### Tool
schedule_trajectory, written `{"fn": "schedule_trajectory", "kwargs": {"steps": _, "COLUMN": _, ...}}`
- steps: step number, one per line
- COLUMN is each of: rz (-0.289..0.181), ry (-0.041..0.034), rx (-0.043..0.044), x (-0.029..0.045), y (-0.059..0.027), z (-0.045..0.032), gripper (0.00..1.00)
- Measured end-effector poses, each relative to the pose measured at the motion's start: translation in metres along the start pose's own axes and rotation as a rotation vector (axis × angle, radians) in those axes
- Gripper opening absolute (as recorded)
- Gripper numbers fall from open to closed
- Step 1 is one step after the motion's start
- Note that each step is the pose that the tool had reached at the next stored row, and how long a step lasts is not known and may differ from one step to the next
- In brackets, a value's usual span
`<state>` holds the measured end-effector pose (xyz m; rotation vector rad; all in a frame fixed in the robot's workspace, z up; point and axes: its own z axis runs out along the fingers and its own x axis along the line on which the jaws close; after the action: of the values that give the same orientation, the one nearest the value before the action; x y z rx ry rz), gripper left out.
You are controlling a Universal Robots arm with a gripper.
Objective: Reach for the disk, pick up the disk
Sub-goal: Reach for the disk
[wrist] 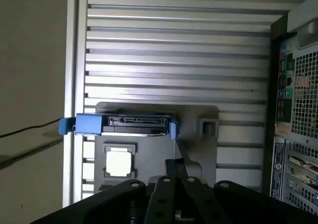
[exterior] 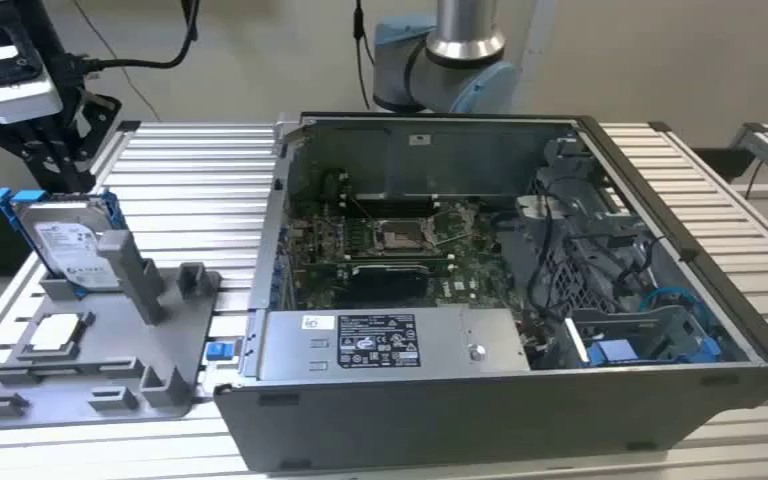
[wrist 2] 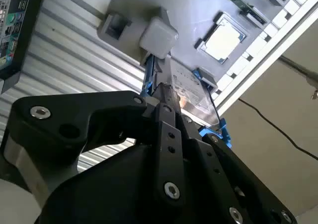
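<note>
Fingertips [wrist: 174,165] of your black linkage gripper [exterior: 67,178] sit close together with no gap you can make out, and they hold nothing. They hang just above the upper edge of the disk [exterior: 71,238], a flat rectangular silver metal hard drive with a white label, framed by a bright blue plastic bracket [wrist: 87,124]. It stands on edge in a slot of the matte grey plastic fixture [exterior: 124,345]. Expect it to be dense, rigid and shock-sensitive, with smooth faces that could slip. You would do best to pinch across the two flat metal faces near mid-edge, not the springy bracket or the connector strip [wrist: 136,120] on top. Beside it lies a small square silver chip [exterior: 57,333]. The fixture rests on a ribbed aluminium table [exterior: 184,190].
</note>
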<state>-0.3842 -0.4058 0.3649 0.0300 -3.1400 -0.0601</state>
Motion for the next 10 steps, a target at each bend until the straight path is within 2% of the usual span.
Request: {"fn": "schedule_trajectory", "kwargs": {"steps": 10, "rz": 0.0, "ry": 0.0, "rx": 0.0, "x": 0.0, "y": 0.0, "z": 0.0, "gripper": 0.0}}
